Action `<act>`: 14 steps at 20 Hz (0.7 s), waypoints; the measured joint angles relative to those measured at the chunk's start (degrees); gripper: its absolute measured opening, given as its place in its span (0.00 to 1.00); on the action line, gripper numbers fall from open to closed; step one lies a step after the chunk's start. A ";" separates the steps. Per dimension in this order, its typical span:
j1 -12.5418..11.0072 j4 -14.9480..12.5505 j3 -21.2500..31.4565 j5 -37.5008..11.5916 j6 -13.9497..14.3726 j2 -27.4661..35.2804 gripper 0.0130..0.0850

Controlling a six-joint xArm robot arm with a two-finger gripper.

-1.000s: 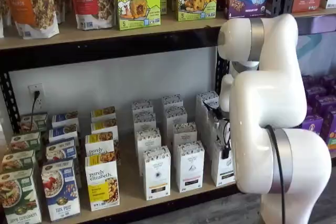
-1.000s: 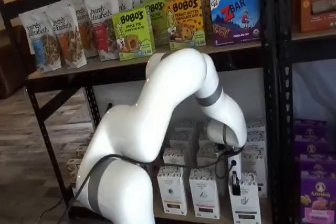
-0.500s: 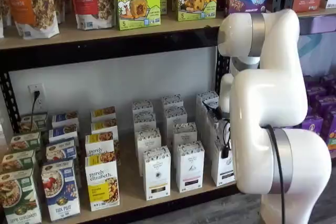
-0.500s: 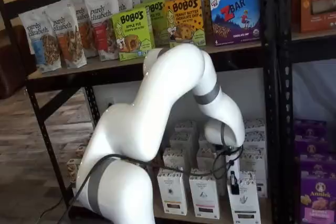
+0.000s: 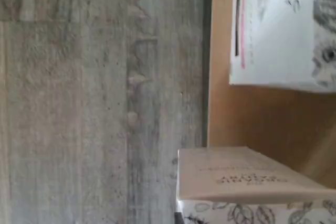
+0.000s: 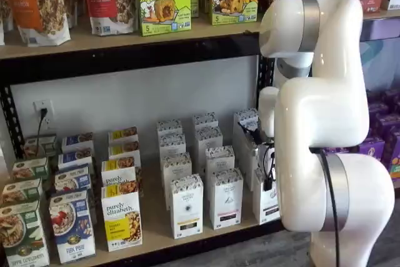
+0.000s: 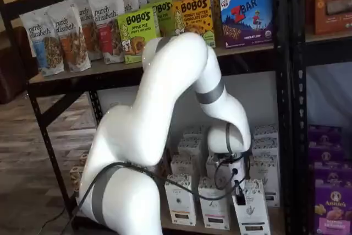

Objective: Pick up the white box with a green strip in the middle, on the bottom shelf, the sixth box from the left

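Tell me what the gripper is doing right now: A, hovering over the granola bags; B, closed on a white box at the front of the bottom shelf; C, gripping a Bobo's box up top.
B: in a shelf view the gripper is closed on the white box, at the front of the bottom shelf.

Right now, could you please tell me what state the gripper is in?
Gripper: closed on the white box at the front of the bottom shelf, the fingers clamped at the box's top.

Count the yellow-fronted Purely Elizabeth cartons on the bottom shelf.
4 yellow-fronted cartons in one front-to-back column: front, second, third, rearmost. Others may be hidden.
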 joint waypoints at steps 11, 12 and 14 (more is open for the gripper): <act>3.59 3.50 17.24 -1.74 0.40 -14.45 0.44; 4.02 4.58 18.57 -1.57 -0.22 -15.81 0.44; 4.83 6.17 21.22 -1.35 -0.92 -18.45 0.44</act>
